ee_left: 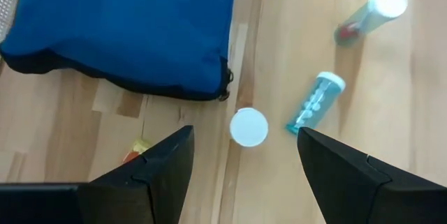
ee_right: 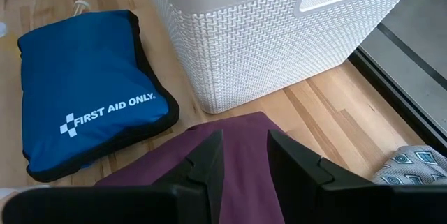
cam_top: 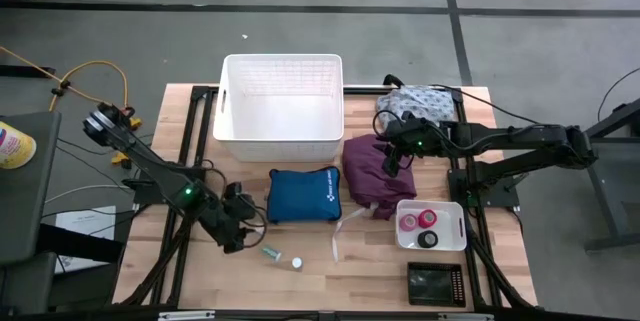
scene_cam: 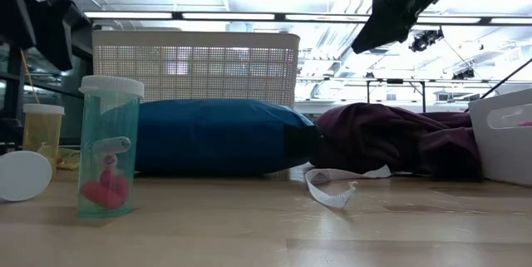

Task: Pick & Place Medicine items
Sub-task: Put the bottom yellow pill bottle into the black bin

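- High view shows the left gripper low over the table, just left of the blue pouch, with its two fingers spread apart and holding nothing.
- Left wrist view shows the white cap of an upright amber vial between these fingers, a bluish vial lying beside it, and another vial farther off.
- Low view shows one greenish vial standing upright with something red inside.
- Right gripper hangs above the purple cloth, next to the white basket; its fingers are near together with a narrow gap and nothing is between them.
- Small white tray on the right holds a pink roll, a red roll and a black roll.
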Motion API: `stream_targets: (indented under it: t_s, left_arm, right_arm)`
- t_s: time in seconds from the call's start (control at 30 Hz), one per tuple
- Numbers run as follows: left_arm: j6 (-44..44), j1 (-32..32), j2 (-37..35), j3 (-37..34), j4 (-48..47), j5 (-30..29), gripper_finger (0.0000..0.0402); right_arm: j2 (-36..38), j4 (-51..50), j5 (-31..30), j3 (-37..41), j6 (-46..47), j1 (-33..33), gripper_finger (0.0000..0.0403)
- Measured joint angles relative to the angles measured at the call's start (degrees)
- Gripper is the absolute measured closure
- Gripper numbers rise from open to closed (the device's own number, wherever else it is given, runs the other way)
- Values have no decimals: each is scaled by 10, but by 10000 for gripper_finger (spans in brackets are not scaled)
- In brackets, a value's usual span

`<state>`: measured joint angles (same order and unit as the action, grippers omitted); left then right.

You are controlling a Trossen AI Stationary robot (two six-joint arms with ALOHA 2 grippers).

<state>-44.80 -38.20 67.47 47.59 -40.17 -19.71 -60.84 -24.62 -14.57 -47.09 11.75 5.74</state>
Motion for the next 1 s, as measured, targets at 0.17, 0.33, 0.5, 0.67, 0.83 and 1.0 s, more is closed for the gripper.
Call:
stream_targets:
  t_s: [0.17, 0.33, 0.5, 0.67, 0.83, 1.0]
  left_arm:
    - [2, 0, 32, 0, 16, 17, 154]
    - [2, -2, 57, 0, 24, 19, 154]
    - [2, -2, 77, 0, 31, 20, 154]
    - [2, -2, 89, 0, 32, 20, 154]
    - [2, -2, 100, 0, 35, 20, 154]
    - [4, -2, 123, 0, 41, 18, 154]
  right_arm:
    - [0, 0, 0, 0, 0, 0, 305]
    - [0, 0, 0, 0, 0, 0, 305]
    - [0, 0, 0, 0, 0, 0, 305]
    - [0, 0, 0, 0, 0, 0, 305]
    - [0, 0, 0, 0, 0, 0, 305]
    - [0, 0, 0, 0, 0, 0, 305]
